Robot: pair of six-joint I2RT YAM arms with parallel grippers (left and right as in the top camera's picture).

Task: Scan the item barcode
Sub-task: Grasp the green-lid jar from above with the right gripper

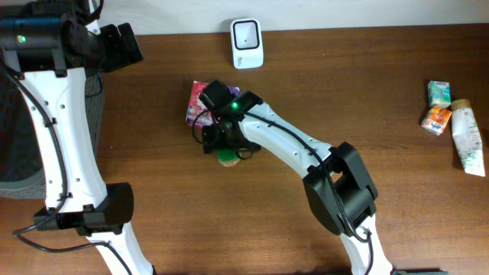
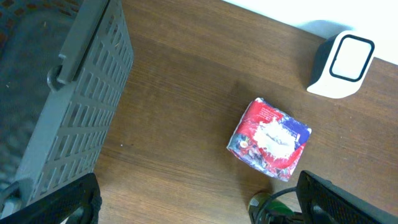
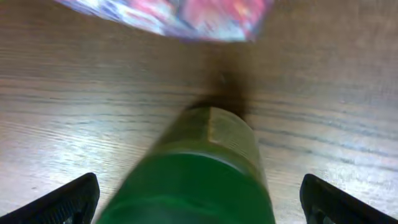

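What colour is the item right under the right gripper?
The item is green; the right wrist view shows it best.

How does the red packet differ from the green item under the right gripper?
The red packet is boxy with red, white and blue print; the green item is rounded and plain green. The red packet lies in the open, while the green item sits inside the open right gripper. Both rest on the table.

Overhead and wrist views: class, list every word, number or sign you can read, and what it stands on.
Red and blue packet: printing present, too blurred to read.
White scanner: no text shows.
Green item: no text shows.
Small packets at the table's right edge: too small to read.
So nothing can be quoted.
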